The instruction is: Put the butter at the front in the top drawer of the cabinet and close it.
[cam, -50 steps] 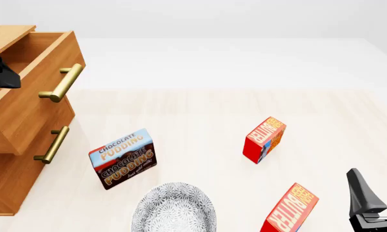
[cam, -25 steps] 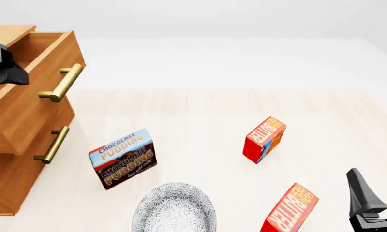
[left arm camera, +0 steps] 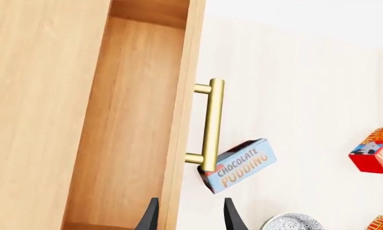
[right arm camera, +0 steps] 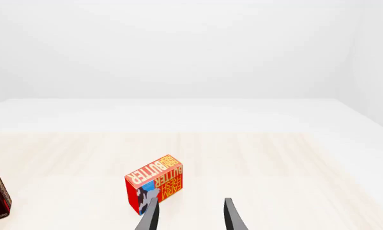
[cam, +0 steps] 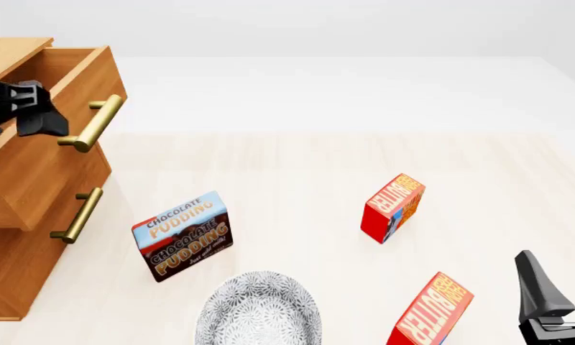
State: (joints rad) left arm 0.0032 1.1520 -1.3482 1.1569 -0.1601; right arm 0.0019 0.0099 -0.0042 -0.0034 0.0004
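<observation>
While the top drawer (cam: 40, 147) is sitting open, the left hand (cam: 40, 118) is drifting rightward over it.
Both hands gaping, empty — right hand (cam: 559, 282) idling beside the butter (cam: 431, 310), still ungrabbed.

bright, even, flat light in all 3 views, no clear source. shadows v. faint: soft smudge under the chocolate pudding box (cam: 182, 235) and the butter cartons. mild sheen on the brass handle (left arm camera: 211, 125), no harsh glare. renders sharp edge to edge, no blur or lens warp. far edge of the table (cam: 297, 172) washes into white backdrop.
</observation>
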